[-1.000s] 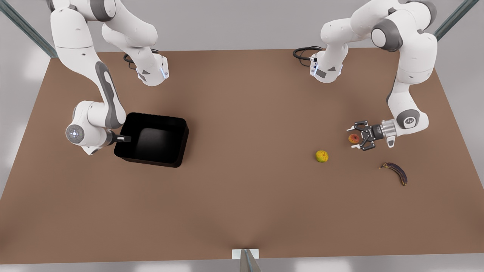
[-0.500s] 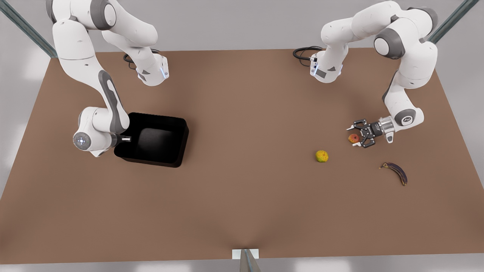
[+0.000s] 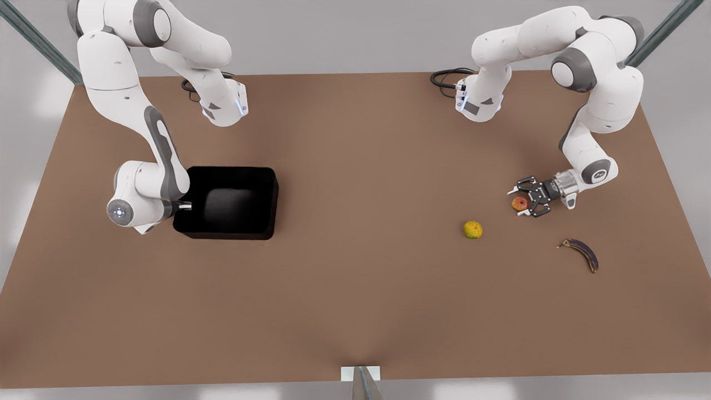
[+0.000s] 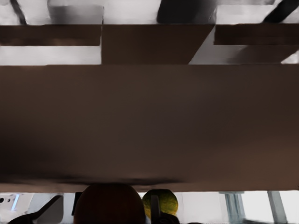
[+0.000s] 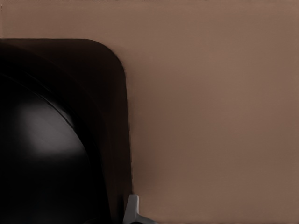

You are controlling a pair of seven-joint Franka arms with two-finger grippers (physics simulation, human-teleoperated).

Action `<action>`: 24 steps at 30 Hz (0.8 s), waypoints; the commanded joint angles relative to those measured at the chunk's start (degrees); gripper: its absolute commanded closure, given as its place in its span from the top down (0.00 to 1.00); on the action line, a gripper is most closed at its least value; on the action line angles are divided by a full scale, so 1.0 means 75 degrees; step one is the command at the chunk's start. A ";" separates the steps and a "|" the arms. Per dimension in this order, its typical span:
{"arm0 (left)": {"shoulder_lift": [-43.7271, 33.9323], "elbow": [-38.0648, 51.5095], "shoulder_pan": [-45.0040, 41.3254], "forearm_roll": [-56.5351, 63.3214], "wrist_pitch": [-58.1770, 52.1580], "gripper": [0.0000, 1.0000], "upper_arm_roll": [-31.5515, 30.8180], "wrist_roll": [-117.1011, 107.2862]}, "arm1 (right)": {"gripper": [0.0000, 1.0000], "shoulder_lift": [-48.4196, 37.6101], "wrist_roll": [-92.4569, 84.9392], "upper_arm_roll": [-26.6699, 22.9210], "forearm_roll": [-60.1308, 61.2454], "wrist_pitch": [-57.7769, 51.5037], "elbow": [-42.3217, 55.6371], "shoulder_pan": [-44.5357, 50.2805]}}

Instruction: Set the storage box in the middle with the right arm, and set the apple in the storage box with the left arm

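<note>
Storage box (image 3: pixel 233 203), rigid and glossy so best pinched at its rim, sits at the front view's left with right tool (image 3: pixel 185 206) clamped on its wall; left wrist view: apple (image 4: pixel 109 205), small, firm, between left tool's (image 3: pixel 525 197) spread fingers; right wrist view: box corner on surface (image 5: pixel 210 116).

I find no legible text, label, brand, number or sign on any surface in my views. A small mark on my arm's wrist joint cannot be read.
</note>
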 commanded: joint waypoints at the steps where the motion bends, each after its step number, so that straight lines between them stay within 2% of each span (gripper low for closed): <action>1: 0.0000 0.0001 0.0020 -0.0211 -0.0014 0.87 0.0000 0.0008 | 0.21 -0.0010 0.0023 0.0002 -0.0043 -0.0011 0.0033 -0.0006; 3: 0.0035 -0.0022 0.0078 -0.0223 -0.0014 0.86 -0.0012 0.0160 | 0.21 -0.0010 0.0023 0.0084 -0.0043 -0.0046 0.0104 0.0005; 4: 0.0082 -0.0046 0.0078 -0.0305 -0.0014 0.82 -0.0012 0.0172 | 0.21 -0.0010 0.0035 0.0119 -0.0031 -0.0046 0.0174 0.0017; 5: 0.0094 -0.0046 0.0113 -0.0340 -0.0014 0.68 -0.0012 0.0172 | 0.21 -0.0022 0.0058 0.0260 -0.0031 -0.0069 0.0315 0.0029; 7: 0.0094 -0.0057 0.0125 -0.0387 -0.0026 0.57 -0.0012 0.0195 | 0.21 -0.0022 0.0094 0.0272 -0.0031 -0.0104 0.0795 0.0579; 9: 0.0094 -0.0140 0.0137 -0.0551 -0.0143 0.51 -0.0012 0.0231 | 0.21 0.0048 0.0117 0.0412 -0.0020 -0.0175 0.1474 0.1259; 11: 0.0094 -0.0198 0.0137 -0.0586 -0.0143 0.49 -0.0012 0.0336 | 0.21 0.0353 0.0129 0.0599 -0.0008 -0.0175 0.2271 0.1880; 13: 0.0070 -0.0222 0.0125 -0.0645 -0.0201 0.43 -0.0012 0.0313 | 0.21 0.0751 0.0176 0.1291 0.0004 -0.0151 0.2974 0.1904; 16: -0.0059 -0.0070 0.0125 -0.0610 -0.0776 0.31 0.0257 0.0043 | 0.21 0.1548 0.0187 0.1491 0.0027 -0.0069 0.4158 0.2641; 18: -0.0305 0.0200 0.0125 -0.0481 -0.1139 0.31 0.0410 -0.0554 | 0.21 0.2087 0.0409 0.1772 0.0039 -0.0046 0.4931 0.2888; 20: -0.0761 0.0633 0.0090 -0.0340 -0.1256 0.31 0.0328 -0.1854 | 0.21 0.2615 0.1616 0.2041 0.0121 0.0036 0.5553 0.3216; 23: -0.1547 0.1243 0.0043 -0.0340 -0.0999 0.31 -0.0468 -0.3987 | 0.21 0.2967 0.2121 0.2217 0.0121 0.0880 0.5612 0.3392; 24: -0.1688 0.1501 0.0043 -0.0340 -0.0788 0.31 -0.0738 -0.4726 | 0.27 0.2990 0.2121 0.2217 0.0121 0.0903 0.5612 0.3392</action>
